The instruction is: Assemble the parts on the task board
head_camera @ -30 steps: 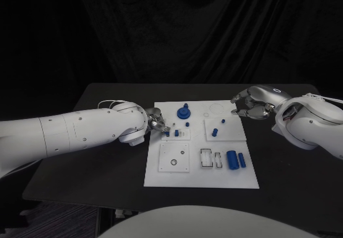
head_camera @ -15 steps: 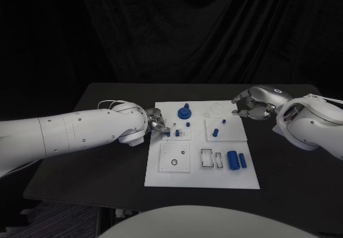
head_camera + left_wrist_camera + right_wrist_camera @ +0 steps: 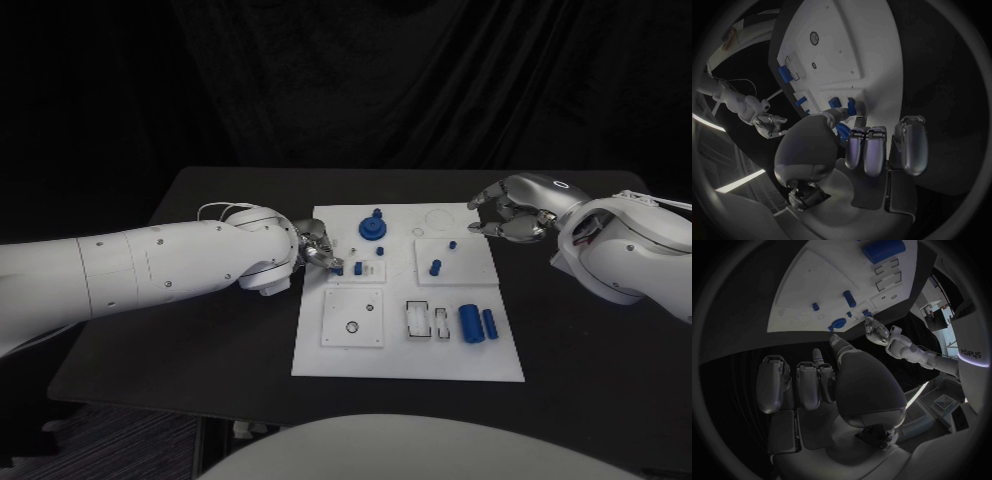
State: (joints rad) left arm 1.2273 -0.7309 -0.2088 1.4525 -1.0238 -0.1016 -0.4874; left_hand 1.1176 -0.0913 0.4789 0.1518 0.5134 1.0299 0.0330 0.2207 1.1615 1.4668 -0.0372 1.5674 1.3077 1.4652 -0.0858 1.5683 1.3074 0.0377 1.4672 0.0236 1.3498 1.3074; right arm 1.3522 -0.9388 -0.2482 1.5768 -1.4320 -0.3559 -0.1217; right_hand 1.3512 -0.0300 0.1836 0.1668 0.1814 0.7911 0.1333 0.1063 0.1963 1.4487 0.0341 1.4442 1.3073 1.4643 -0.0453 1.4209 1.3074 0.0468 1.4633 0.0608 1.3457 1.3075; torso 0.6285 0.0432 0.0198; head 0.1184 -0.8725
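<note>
Left hand (image 3: 317, 253) at task board (image 3: 407, 355) left edge, fingers grasping small blue part (image 3: 340, 268); part to be kept upright, lowered slowly. Right hand (image 3: 508, 215) clenched, nothing held.

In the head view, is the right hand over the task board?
No. The right hand sits past the far right corner of the task board, above the black table, with curled fingers holding nothing.

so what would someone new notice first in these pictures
Probably the white task board in the middle of the black table, dotted with small blue parts such as the two cylinders near its right edge. Next, the two white arms: the left hand reaches over the board's left edge among the blue pieces, while the right hand hovers curled off its far right corner.
</note>
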